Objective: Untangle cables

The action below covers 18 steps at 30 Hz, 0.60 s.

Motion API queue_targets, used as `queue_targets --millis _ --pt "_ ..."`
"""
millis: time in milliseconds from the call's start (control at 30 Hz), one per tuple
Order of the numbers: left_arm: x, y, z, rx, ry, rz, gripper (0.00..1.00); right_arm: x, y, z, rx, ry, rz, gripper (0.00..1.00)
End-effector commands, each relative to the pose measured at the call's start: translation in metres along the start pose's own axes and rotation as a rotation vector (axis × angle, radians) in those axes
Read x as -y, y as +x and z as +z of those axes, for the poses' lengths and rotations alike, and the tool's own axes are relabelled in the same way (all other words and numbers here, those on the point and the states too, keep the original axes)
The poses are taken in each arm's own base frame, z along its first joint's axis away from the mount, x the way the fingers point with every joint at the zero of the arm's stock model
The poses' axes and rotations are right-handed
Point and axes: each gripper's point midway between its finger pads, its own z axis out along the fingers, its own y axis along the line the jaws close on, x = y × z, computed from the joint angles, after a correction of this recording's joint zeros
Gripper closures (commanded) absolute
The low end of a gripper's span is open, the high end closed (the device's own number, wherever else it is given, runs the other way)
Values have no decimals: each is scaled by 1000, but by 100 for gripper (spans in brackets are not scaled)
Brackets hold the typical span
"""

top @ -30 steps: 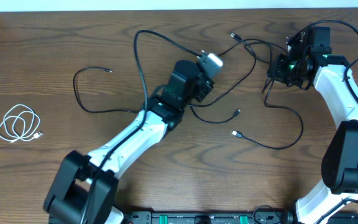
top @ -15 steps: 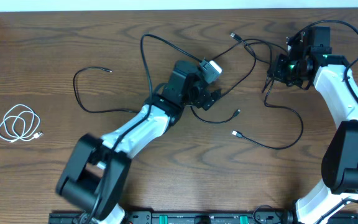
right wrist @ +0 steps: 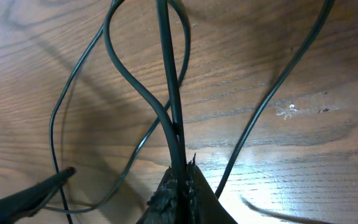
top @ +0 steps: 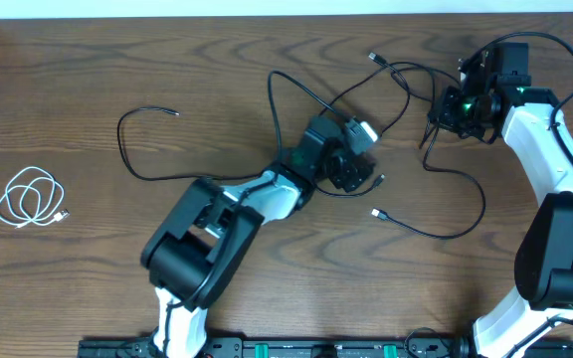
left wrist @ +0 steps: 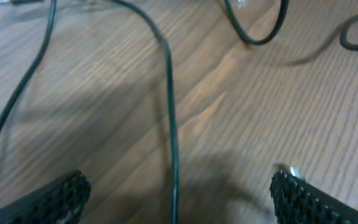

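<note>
Dark wood-grain desk (top: pixel 68 288) carries everything. At far left lies the white cord (top: pixel 31 197), coiled and well apart from the rest; a black cord's end, running from the tangle, curves near it. Mid-desk the left fingers (left wrist: pixel 61 194) stand spread wide, 1 strand of the black tangle (left wrist: pixel 172 124) running between them (ungrasped). At right, the right fingers (right wrist: pixel 166 199) are clenched on that tangle. Risk: pulling against the right's hold could cinch the loops into a knot, or snag a plug.
</note>
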Motion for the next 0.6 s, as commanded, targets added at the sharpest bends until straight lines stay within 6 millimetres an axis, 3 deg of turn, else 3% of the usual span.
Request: queue_targets --millis 0,567 --pt "4 6 10 12 17 3 7 -4 -8 -7 26 1 -26 98" --pt "6 29 23 -20 23 -5 9 -8 -6 -5 23 -3 -34 99"
